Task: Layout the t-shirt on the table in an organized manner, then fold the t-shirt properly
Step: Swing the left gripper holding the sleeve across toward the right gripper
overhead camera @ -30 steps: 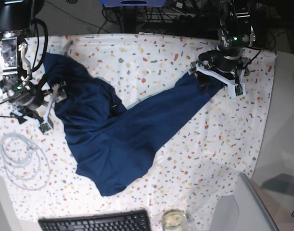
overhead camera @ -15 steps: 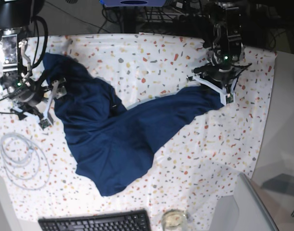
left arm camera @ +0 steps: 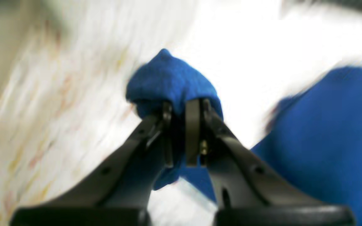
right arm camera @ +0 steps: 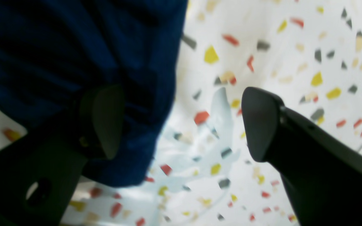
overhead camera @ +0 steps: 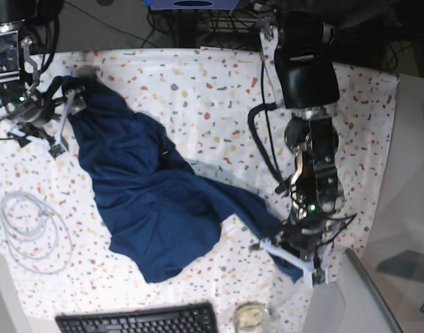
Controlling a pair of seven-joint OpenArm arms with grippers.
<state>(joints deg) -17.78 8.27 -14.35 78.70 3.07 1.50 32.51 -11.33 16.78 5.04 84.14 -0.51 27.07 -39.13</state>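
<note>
The navy t-shirt lies crumpled across the left and middle of the speckled table. One stretched corner reaches toward the front right. My left gripper is near the table's front edge, shut on that corner. In the left wrist view the left gripper pinches a bunch of the t-shirt. My right gripper stands open at the shirt's far-left edge. In the right wrist view the right gripper has one finger over the t-shirt and the other over the table.
A coiled white cable lies at the front left. A black keyboard and a glass sit at the front edge. A plain grey surface borders the cloth on the right.
My left gripper closed on the shirt's far-right corner and carried it across to the front right edge. My right gripper moved slightly toward the far-left side, staying open.
</note>
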